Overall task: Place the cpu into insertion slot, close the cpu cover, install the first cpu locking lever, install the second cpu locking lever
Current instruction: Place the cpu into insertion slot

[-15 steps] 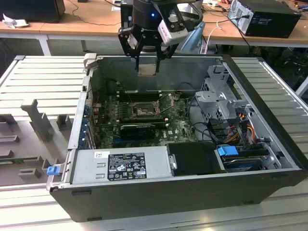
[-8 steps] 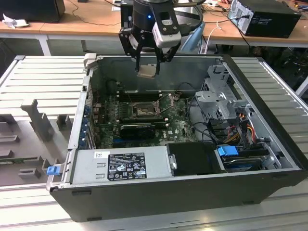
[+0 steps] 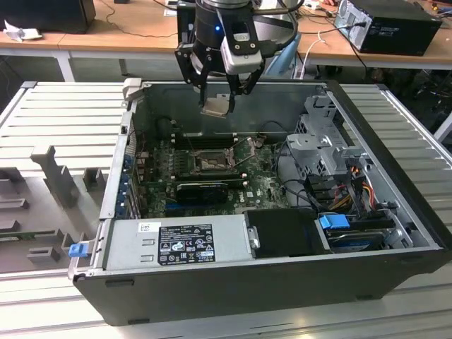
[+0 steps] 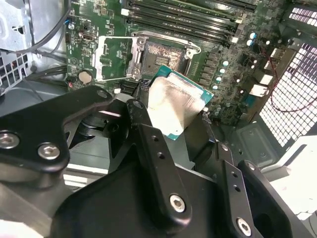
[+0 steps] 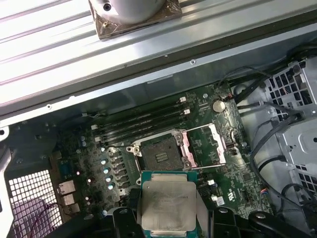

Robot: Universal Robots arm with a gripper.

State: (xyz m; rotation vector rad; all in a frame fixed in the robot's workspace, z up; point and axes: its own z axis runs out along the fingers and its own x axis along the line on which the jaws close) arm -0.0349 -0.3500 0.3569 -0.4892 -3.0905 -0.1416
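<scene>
Grips the small flat square silvery-tan cpu (image 5: 168, 206) in the clamped black tool (image 3: 217, 99), over the dark metal computer case (image 3: 268, 286). Hangs well above the square dark-framed insertion slot (image 5: 159, 154). Risks bent contacts if lowered tilted; may snag the thin dull-metal cpu cover (image 5: 205, 148) flipped open alongside.

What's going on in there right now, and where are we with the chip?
The robot arm's black hand grips the small square silvery-tan cpu and holds it in the air over the open dark computer case. The square dark-framed insertion slot on the green motherboard lies bare below it, with the thin metal cpu cover swung open to one side. The chip is not yet seated in the slot.
</scene>
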